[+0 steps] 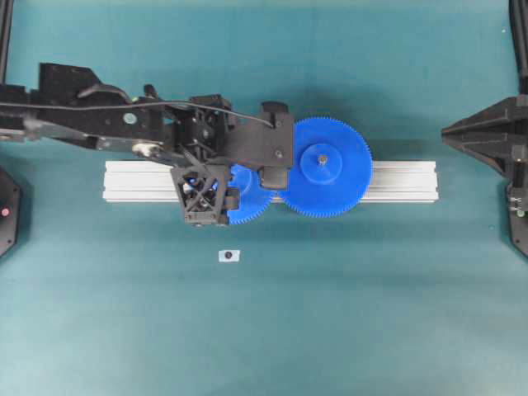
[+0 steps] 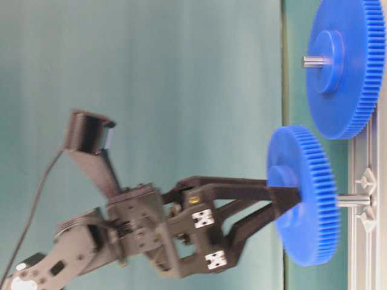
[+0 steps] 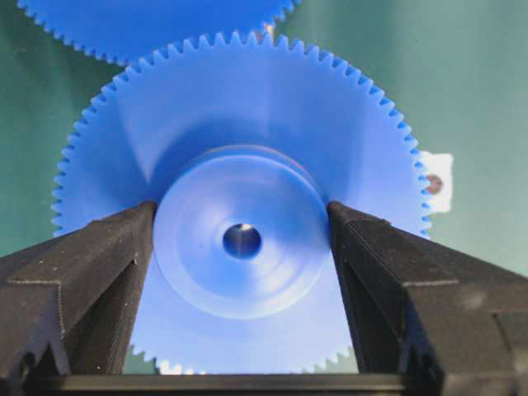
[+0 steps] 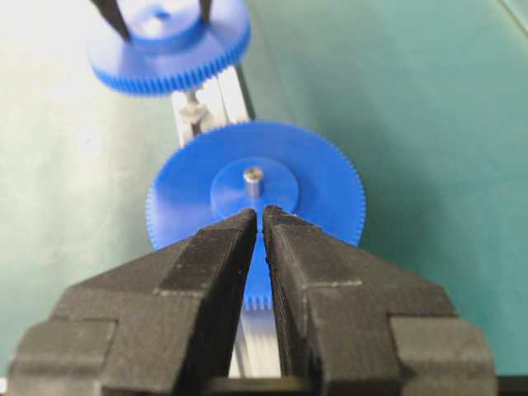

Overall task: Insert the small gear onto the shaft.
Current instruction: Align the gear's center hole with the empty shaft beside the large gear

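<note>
The small blue plastic fine-toothed gear (image 3: 239, 206) is grasped by its raised round hub between the black fingers (image 3: 82, 280) of the left gripper (image 2: 284, 202). It is held above the long grooved aluminium rail (image 1: 396, 181), just off the thin grey metal shaft (image 2: 354, 200), at eight o'clock of the larger blue gear (image 1: 326, 167) overhead. The right gripper (image 4: 257, 219) is seen clenched, grasping nothing.
</note>
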